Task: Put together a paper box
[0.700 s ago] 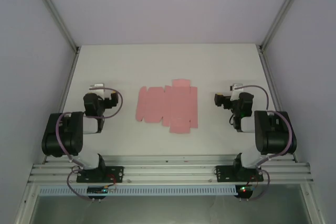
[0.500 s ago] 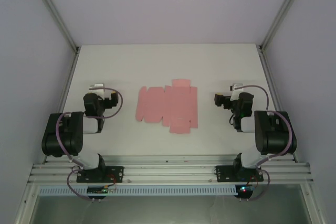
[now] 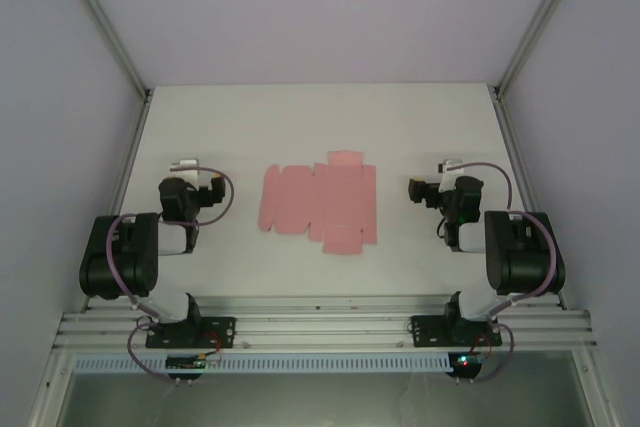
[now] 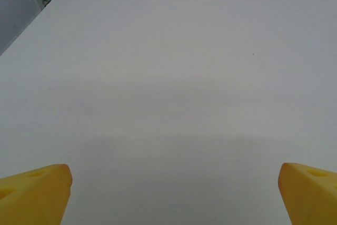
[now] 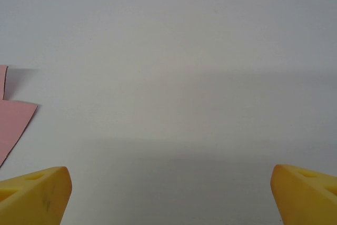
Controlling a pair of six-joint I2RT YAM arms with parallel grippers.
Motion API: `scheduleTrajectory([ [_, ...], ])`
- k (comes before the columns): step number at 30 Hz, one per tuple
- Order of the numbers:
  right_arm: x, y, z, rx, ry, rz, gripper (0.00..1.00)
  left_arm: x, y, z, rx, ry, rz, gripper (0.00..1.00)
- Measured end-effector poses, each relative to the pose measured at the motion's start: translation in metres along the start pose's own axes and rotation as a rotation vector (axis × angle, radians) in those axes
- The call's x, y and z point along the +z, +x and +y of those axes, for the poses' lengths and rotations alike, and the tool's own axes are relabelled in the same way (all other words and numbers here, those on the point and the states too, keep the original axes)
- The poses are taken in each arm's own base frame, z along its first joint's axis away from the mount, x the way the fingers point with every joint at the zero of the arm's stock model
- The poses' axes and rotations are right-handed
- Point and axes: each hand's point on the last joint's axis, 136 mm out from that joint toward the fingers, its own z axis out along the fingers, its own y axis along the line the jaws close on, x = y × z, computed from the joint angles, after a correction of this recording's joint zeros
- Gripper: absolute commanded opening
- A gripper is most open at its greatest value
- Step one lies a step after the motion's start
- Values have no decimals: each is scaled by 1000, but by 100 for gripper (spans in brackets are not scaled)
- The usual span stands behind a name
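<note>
The paper box [image 3: 320,203] is a flat pink die-cut sheet with tabs, lying on the white table [image 3: 320,122] midway between the two arms. My left gripper [image 3: 196,183] rests to the left of it, well apart from the sheet. In the left wrist view this gripper [image 4: 174,196] is open, its yellow fingertips [image 4: 37,191] wide apart over bare table. My right gripper [image 3: 437,188] sits to the right of the sheet, also apart from it. In the right wrist view it [image 5: 171,196] is open and empty, with a corner of the pink sheet [image 5: 13,122] at the left edge.
Grey enclosure walls with metal corner posts [image 3: 105,37] close in the table on three sides. An aluminium rail [image 3: 320,327] along the near edge carries both arm bases.
</note>
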Motion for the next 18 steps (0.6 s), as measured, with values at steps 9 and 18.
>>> scheduleTrajectory([
  [9,0,0,0,0,-1,0,99,0,0,0,0,0,0,100],
  [18,-14,-29,-6,17,49,-20,96,-5,-41,-8,-26,42,17,100],
])
